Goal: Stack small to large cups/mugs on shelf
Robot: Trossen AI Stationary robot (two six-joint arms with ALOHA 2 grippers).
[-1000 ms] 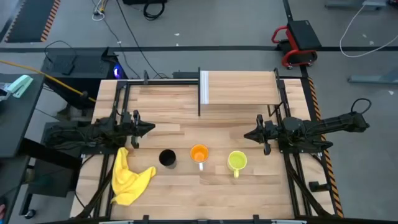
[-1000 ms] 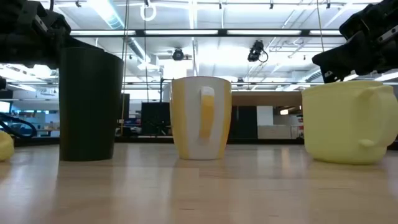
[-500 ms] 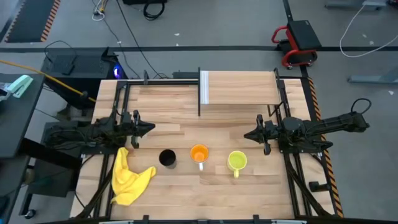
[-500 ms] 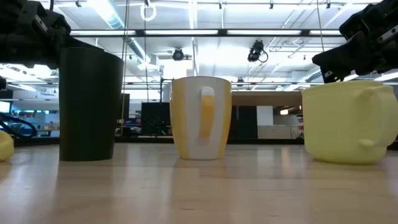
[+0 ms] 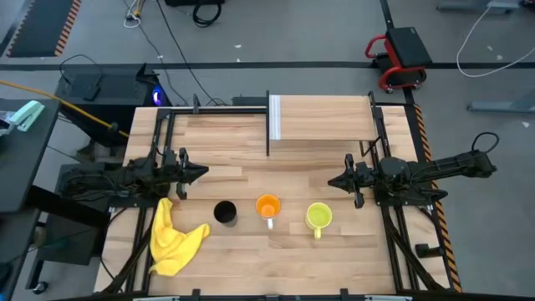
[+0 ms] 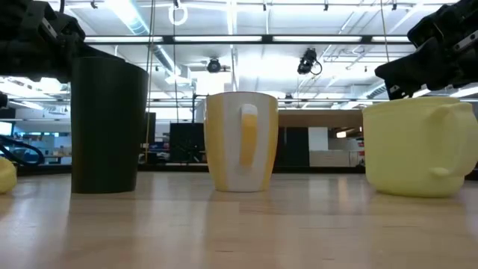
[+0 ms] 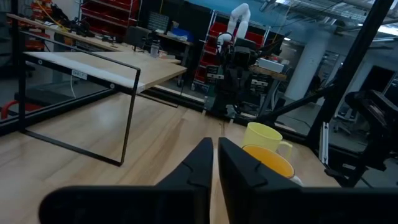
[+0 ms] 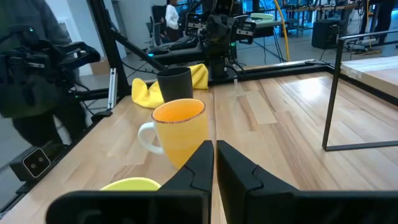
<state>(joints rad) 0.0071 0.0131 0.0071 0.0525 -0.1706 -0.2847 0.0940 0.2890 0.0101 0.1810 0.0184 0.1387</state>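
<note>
The 3 cups stand in a row on the near half of the tabletop (image 5: 251,259), none yet on the shelf (image 5: 326,117), which sits at the far edge with its white end strip lying flat. From the robot's left to right they are the black cup (image 5: 225,212), the orange mug (image 5: 267,206) with its white handle turned toward the near edge, and the yellow-green mug (image 5: 318,216), its handle also toward the near edge; each stands apart from its neighbour, upright and open-mouthed. A yellow cloth (image 5: 174,238) lies crumpled just beside the black cup, toward the left edge. The left gripper (image 5: 201,172) hovers over the table behind the black cup, its fingers pressed together on nothing, as the left wrist view shows. The right gripper (image 5: 332,182) waits just behind the yellow-green mug, likewise clenched and empty. The mugs look like glazed ceramic: rigid, fairly heavy for their size, smooth enough to slip, and liable to chip if knocked together when nested. The rim wall looks the safest hold, 1 finger inside and 1 outside, on the side away from the handle. The black cup is taller with straight walls and no handle, so it would likely tip more easily if nudged high up.
</note>
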